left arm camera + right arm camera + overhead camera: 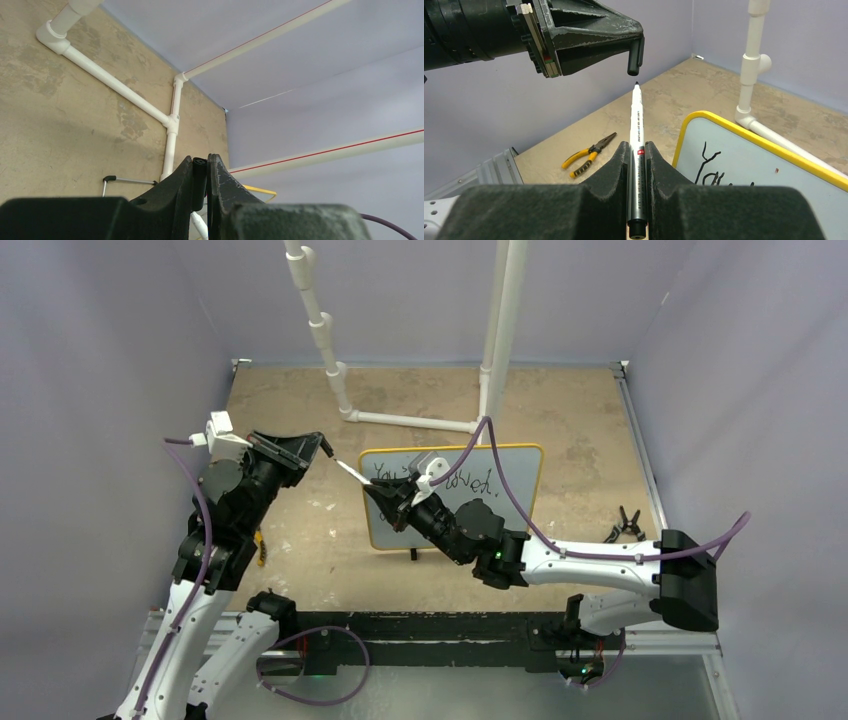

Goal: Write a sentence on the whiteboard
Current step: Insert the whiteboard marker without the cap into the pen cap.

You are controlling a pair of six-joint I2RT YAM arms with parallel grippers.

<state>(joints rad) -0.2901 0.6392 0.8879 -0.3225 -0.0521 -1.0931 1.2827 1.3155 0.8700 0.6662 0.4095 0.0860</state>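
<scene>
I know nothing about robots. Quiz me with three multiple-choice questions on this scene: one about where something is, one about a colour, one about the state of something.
1. Where are the pliers?
A) on the whiteboard
B) on the table, left of the whiteboard in the top view
C) in a gripper

2. What colour is the whiteboard's frame?
A) red
B) blue
C) yellow

3. What state is the marker in?
A) uncapped
B) capped
C) lying loose on the table

Answers:
1 B: the pliers lie on bare table beside the board, held by nothing.
2 C: a yellow rim runs round the pale board.
3 A: the right gripper holds the marker with its tip bare, and the left gripper holds the black cap just off that tip.
</scene>
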